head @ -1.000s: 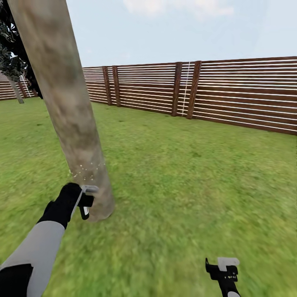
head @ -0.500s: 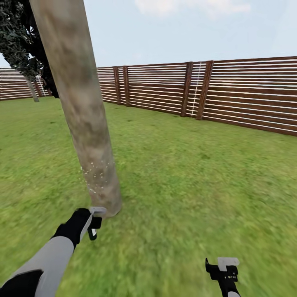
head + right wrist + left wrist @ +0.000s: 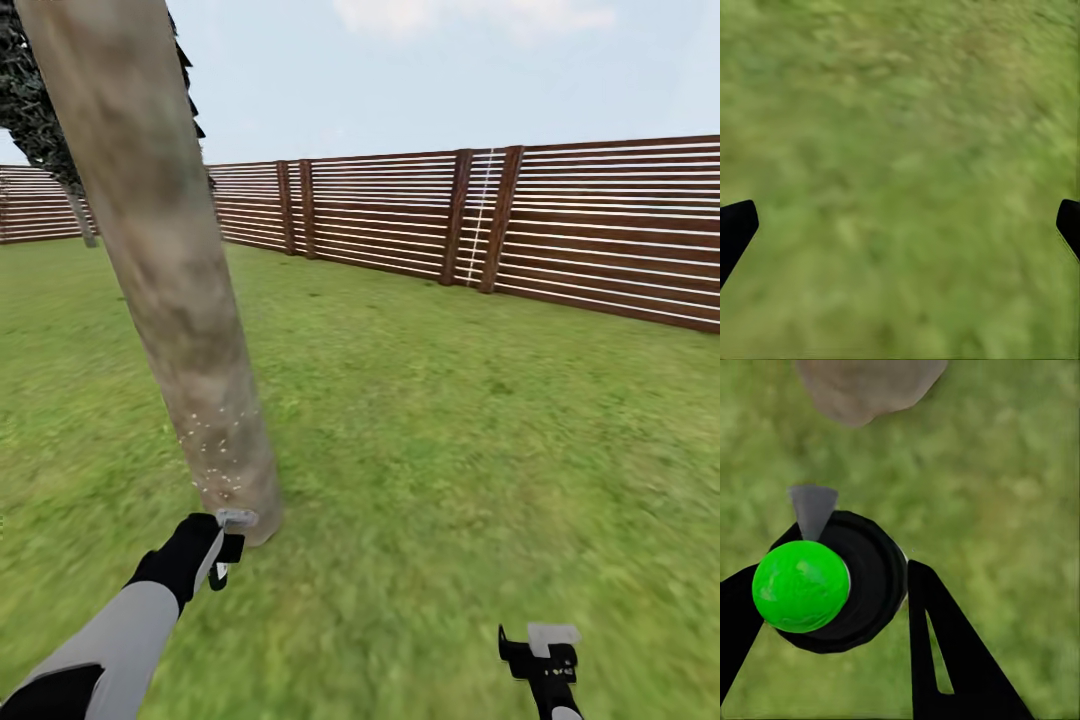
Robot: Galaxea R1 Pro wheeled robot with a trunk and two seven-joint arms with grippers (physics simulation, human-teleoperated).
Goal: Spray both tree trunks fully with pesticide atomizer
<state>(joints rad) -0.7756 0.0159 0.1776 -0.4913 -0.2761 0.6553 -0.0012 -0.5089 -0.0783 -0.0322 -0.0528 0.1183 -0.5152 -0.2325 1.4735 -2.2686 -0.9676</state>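
Note:
A thick mottled grey-tan tree trunk (image 3: 160, 260) leans up from the grass just ahead of my left arm, and white spray specks (image 3: 215, 450) dot its lower part. My left gripper (image 3: 226, 548) hangs low beside the trunk's base. It is shut on the pesticide atomizer (image 3: 862, 581), a black body with a green ball top (image 3: 800, 585) and a grey nozzle (image 3: 813, 508) aimed at the trunk's base (image 3: 866, 386). My right gripper (image 3: 540, 650) hovers open over bare grass, its black fingertips (image 3: 735, 229) wide apart.
The green lawn (image 3: 470, 430) spreads out to the right and ahead. A brown slatted fence (image 3: 600, 230) rings it at the back. Far off at the left stands another tree with a thin grey trunk (image 3: 82, 215) and a dark crown (image 3: 30, 110).
The view has shifted, so the trunk and fence sit differently in the picture. My left gripper with the atomizer has dropped from the speckled patch to the trunk's base. The right gripper holds still.

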